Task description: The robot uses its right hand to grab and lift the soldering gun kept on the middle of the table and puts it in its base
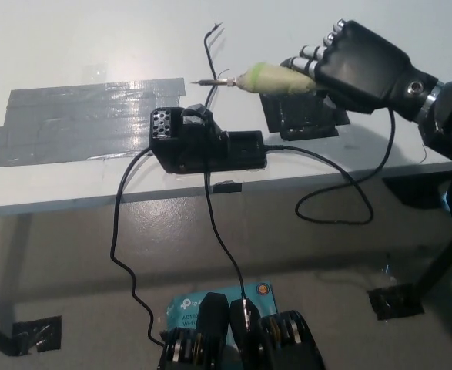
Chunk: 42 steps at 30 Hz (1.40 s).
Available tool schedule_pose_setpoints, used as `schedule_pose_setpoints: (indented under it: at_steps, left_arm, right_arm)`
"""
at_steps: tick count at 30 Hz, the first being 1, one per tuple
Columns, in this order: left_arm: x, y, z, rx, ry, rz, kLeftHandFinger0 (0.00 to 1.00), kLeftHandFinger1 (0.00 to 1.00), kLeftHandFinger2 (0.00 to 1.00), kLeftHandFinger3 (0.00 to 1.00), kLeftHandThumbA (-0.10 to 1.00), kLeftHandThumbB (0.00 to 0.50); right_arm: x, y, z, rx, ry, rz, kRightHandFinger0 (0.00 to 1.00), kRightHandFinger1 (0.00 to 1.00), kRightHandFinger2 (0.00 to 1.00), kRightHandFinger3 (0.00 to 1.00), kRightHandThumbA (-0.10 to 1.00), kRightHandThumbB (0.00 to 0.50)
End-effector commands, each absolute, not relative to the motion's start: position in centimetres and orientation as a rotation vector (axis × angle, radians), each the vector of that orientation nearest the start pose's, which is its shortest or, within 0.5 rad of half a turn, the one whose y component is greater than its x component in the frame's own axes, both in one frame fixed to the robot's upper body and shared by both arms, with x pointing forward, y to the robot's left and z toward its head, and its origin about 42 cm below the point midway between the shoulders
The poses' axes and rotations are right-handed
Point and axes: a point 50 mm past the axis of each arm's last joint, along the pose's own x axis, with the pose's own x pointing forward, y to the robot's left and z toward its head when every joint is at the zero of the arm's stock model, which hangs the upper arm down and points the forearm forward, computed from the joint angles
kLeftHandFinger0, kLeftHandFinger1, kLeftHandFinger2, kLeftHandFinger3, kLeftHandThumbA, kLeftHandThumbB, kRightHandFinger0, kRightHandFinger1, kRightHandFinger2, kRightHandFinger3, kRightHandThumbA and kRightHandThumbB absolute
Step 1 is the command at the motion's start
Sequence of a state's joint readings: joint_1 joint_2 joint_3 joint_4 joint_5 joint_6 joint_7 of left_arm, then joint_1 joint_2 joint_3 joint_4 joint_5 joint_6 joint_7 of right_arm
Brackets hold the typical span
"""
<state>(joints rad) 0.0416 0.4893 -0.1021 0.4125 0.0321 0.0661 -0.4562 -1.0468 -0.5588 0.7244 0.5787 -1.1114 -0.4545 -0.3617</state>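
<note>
- Soldering gun (268,79): we see it held in the air over the white table (71,46), tip pointing left, above and just right of the black base (202,142).
- Right hand (356,65): we see its fingers closed around the gun's pale green grip.
- Black pad (299,119): under the hand.
- We don't see the left hand.

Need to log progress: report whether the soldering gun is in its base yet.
Out. The soldering gun is held in the right hand, tip pointing left, above the base.
</note>
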Motion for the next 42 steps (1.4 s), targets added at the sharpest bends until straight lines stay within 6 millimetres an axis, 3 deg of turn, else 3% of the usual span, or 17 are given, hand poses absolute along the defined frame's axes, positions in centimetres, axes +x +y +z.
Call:
schedule_pose_setpoints:
  at_steps: [1, 3, 4, 8, 11, 14, 15, 16, 24, 25, 26, 29, 30, 32, 34, 36, 42]
  left_arm:
    - [23.4, 38.9, 1.4, 0.450, 0.630, -0.434, 0.10, 0.32, 0.46, 0.62, 0.97, 0.500]
    - [23.5, 38.8, 1.5, 0.454, 0.624, -0.443, 0.10, 0.33, 0.47, 0.63, 0.97, 0.500]
    - [23.5, 38.8, 1.6, 0.456, 0.625, -0.442, 0.10, 0.33, 0.47, 0.63, 0.97, 0.500]
    - [23.7, 38.7, 1.6, 0.447, 0.624, -0.437, 0.08, 0.31, 0.46, 0.61, 0.95, 0.500]
    - [23.6, 38.7, 1.5, 0.448, 0.624, -0.437, 0.08, 0.31, 0.46, 0.61, 0.96, 0.500]
    - [23.5, 38.6, 1.4, 0.448, 0.628, -0.433, 0.08, 0.30, 0.44, 0.62, 0.96, 0.500]
    - [23.5, 38.5, 1.6, 0.442, 0.624, -0.438, 0.07, 0.30, 0.44, 0.61, 0.95, 0.500]
    - [23.6, 38.5, 1.6, 0.448, 0.621, -0.444, 0.07, 0.30, 0.44, 0.61, 0.96, 0.500]
    - [23.5, 38.5, 1.5, 0.449, 0.632, -0.434, 0.08, 0.30, 0.45, 0.61, 0.97, 0.500]
    - [23.5, 38.5, 1.5, 0.448, 0.628, -0.435, 0.08, 0.30, 0.45, 0.61, 0.97, 0.500]
    - [23.5, 38.5, 1.5, 0.447, 0.629, -0.435, 0.08, 0.30, 0.44, 0.61, 0.97, 0.500]
    - [23.3, 38.3, 1.5, 0.446, 0.635, -0.434, 0.09, 0.32, 0.45, 0.61, 0.96, 0.500]
    - [23.3, 38.3, 1.5, 0.442, 0.637, -0.436, 0.10, 0.33, 0.46, 0.62, 0.96, 0.500]
    - [23.4, 38.4, 1.4, 0.443, 0.630, -0.447, 0.10, 0.33, 0.47, 0.62, 0.96, 0.500]
    - [23.4, 38.3, 1.4, 0.453, 0.629, -0.443, 0.08, 0.30, 0.46, 0.61, 0.97, 0.500]
    - [23.5, 38.5, 1.5, 0.451, 0.627, -0.446, 0.08, 0.31, 0.46, 0.62, 0.97, 0.500]
    - [23.6, 38.3, 1.5, 0.446, 0.635, -0.437, 0.08, 0.32, 0.46, 0.61, 0.96, 0.500]
  right_arm:
    - [51.9, -21.7, 36.1, -1.846, -1.173, 0.361, 0.00, 0.00, 0.01, 0.06, -0.10, 0.228]
    - [51.9, -21.9, 35.9, -1.854, -1.164, 0.366, 0.00, 0.00, 0.06, 0.06, -0.10, 0.206]
    - [51.9, -21.9, 36.0, -1.862, -1.183, 0.367, 0.00, 0.00, 0.21, 0.14, -0.10, 0.230]
    - [52.1, -21.9, 36.0, -1.897, -1.195, 0.371, 0.00, 0.00, 0.14, 0.28, -0.10, 0.261]
    - [52.3, -21.8, 35.9, -1.899, -1.194, 0.373, 0.00, 0.00, 0.00, 0.26, -0.10, 0.257]
    - [52.5, -21.4, 35.9, -1.909, -1.173, 0.387, 0.00, 0.00, 0.26, 0.30, -0.10, 0.270]
    - [52.6, -21.3, 36.0, -1.909, -1.169, 0.387, 0.00, 0.00, 0.23, 0.30, -0.10, 0.264]
    - [52.7, -21.2, 36.0, -1.914, -1.152, 0.392, 0.00, 0.00, 0.09, 0.32, -0.10, 0.247]
    - [52.8, -20.5, 35.8, -1.881, -1.127, 0.405, 0.00, 0.00, 0.17, 0.28, -0.10, 0.283]
    - [52.7, -20.5, 35.8, -1.882, -1.139, 0.403, 0.00, 0.00, 0.25, 0.25, -0.10, 0.285]
    - [52.7, -20.4, 35.8, -1.902, -1.139, 0.409, 0.00, 0.00, 0.25, 0.16, -0.10, 0.253]
    - [52.6, -20.4, 35.8, -1.916, -1.171, 0.407, 0.00, 0.00, 0.18, 0.08, -0.10, 0.266]
    - [52.6, -20.4, 35.8, -1.921, -1.172, 0.405, 0.00, 0.00, 0.12, 0.08, -0.10, 0.264]
    - [52.6, -20.4, 35.9, -1.929, -1.157, 0.412, 0.00, 0.00, 0.14, 0.11, -0.10, 0.263]
    - [52.8, -20.4, 35.5, -1.911, -1.151, 0.410, 0.00, 0.00, 0.15, 0.27, -0.10, 0.310]
    - [52.9, -20.3, 35.4, -1.914, -1.138, 0.412, 0.00, 0.00, 0.21, 0.25, -0.10, 0.301]
    - [53.1, -20.1, 34.8, -1.947, -1.080, 0.402, 0.00, 0.00, 0.00, 0.26, -0.10, 0.282]
